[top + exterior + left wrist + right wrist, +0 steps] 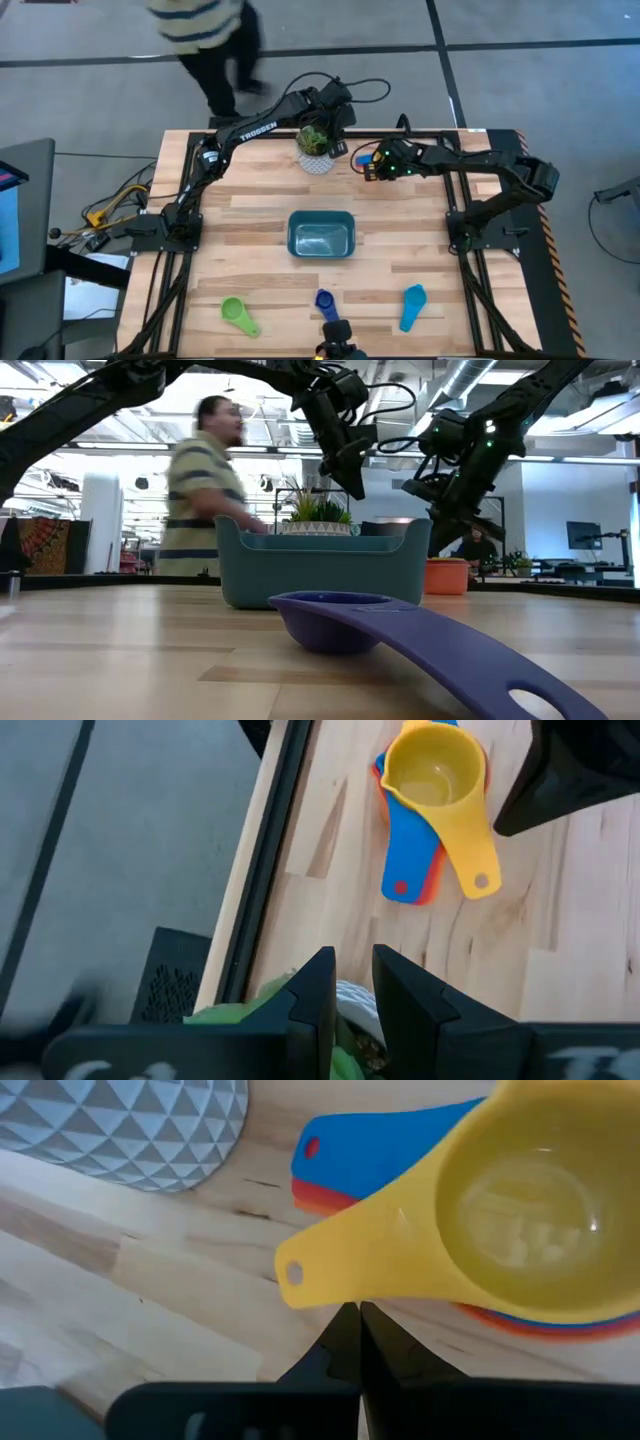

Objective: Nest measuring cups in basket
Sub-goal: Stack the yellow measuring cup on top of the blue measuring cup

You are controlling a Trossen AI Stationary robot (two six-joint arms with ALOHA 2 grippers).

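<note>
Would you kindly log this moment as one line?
right gripper: shut, above yellow cup stack | left gripper: over plant pot | basket: empty

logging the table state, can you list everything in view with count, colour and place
basket: one, dark teal, mid table, nothing seen inside
nested cup stack: one stack, yellow on blue on orange, with a red layer showing at the handles, far edge of the table right of the plant pot
green cup: one, green, near edge, left
dark blue cup: one, dark blue, near edge, centre
light blue cup: one, light blue, near edge, right
plant pot: one, white patterned pot with green plant, far edge
person: one, striped top, beyond the far side of the table
left gripper: above the plant pot, fingers slightly apart, holding nothing
right gripper: shut, holding the yellow cup by the handle, over the stack
</note>
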